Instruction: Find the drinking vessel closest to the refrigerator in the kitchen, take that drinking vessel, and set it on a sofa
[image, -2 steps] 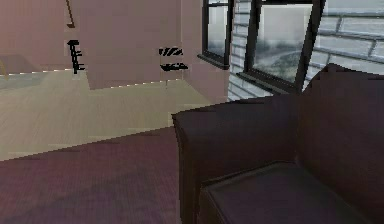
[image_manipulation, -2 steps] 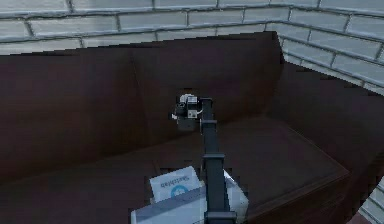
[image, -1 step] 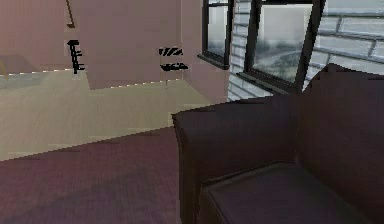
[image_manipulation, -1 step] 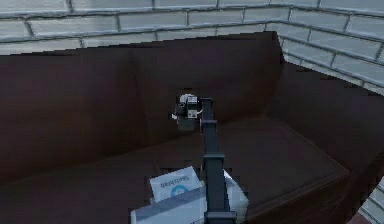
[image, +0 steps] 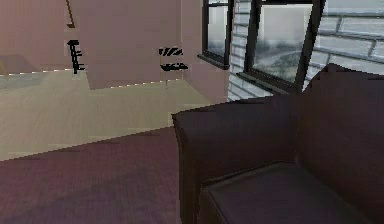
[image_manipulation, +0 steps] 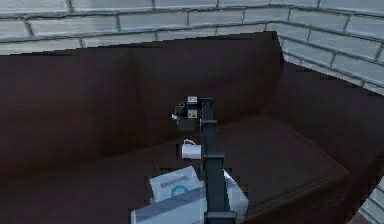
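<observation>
- Arm side view: the arm (image_manipulation: 212, 165) rises over a dark brown sofa (image_manipulation: 90, 100) set against a white brick wall (image_manipulation: 120, 20).
- The gripper (image_manipulation: 183, 112) lies before the sofa's backrest; its finger spacing and whether it holds anything cannot be told.
- A small white cup-like object (image_manipulation: 190, 151) rests on the seat cushion, just left of the arm.
- The flat blue-and-white item (image_manipulation: 172, 184) nearer is the robot's own base.
- Forward view: the sofa's end stands below dark-framed windows (image: 280, 45).
</observation>
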